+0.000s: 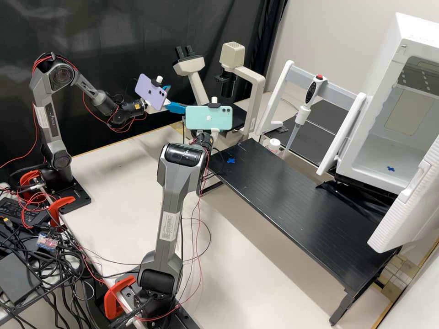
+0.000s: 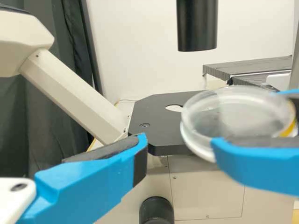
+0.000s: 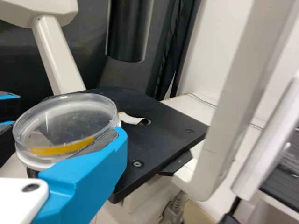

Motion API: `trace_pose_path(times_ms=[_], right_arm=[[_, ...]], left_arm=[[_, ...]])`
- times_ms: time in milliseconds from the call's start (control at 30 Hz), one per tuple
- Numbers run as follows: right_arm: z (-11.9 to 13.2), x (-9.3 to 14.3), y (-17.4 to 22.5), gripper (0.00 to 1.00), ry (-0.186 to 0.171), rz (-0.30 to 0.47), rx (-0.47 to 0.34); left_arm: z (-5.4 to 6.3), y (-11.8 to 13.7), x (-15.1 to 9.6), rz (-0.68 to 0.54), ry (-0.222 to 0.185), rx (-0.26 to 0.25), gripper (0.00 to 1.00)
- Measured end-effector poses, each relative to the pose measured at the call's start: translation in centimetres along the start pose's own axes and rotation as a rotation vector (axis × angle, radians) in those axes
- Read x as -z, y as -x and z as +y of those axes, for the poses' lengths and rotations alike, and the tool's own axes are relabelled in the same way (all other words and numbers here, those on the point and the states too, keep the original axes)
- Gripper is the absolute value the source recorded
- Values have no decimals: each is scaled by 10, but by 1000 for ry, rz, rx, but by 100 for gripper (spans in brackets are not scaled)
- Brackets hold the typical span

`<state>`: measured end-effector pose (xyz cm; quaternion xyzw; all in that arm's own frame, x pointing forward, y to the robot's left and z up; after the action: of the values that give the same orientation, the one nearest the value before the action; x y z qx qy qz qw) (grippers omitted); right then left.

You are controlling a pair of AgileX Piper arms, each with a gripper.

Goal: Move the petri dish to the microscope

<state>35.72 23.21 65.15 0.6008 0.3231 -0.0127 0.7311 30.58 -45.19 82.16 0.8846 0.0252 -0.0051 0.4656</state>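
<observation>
The right gripper (image 2: 246, 119) clasps the dish (image 3: 65, 121) by its sides near the stage (image 3: 163, 123), level, likely so the lid stays seated and the underside is free to settle over the opening. The microscope (image 1: 259, 96) stands at twelve o'clock in the high view; at eleven, the left gripper (image 1: 177, 98) waits with fingers parted, apparently leaving its partner room.

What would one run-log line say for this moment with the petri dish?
Left gripper: open | right gripper: holding petri dish | dish: raised, off microscope stage | placing: not yet done
</observation>
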Motion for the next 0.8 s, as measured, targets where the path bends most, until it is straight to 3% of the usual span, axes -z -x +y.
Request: trace_pose_path(times_ms=[433, 700, 800], right_arm=[[1, -1, -46, 0, -11, -6, -5], [30, -18, -59, 0, -78, -87, -34], [34, -22, -65, 0, -83, -106, -27]], left_arm=[[0, 0, 0, 0, 0, 0, 100], [0, 0, 0, 0, 0, 0, 100], [0, 0, 0, 0, 0, 0, 100]])
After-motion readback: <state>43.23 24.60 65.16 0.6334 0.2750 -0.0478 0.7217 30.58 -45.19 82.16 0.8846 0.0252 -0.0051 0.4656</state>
